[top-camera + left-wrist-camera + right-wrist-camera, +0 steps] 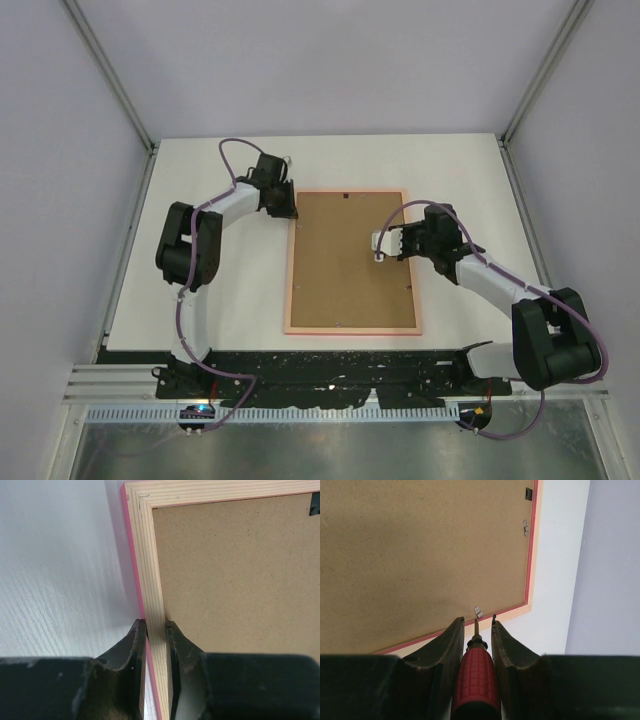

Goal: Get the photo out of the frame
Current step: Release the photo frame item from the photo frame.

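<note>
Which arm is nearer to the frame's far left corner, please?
Left: its fingers pinch the frame near that corner; the right fingers hold a screwdriver at the opposite side.

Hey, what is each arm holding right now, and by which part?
The left jaws clamp the frame by its wooden side rail, one on each side of it. The right jaws grip a red screwdriver by its handle.

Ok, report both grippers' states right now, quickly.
Left gripper: closed on the frame side rail.
Right gripper: closed on a red-handled screwdriver.
</note>
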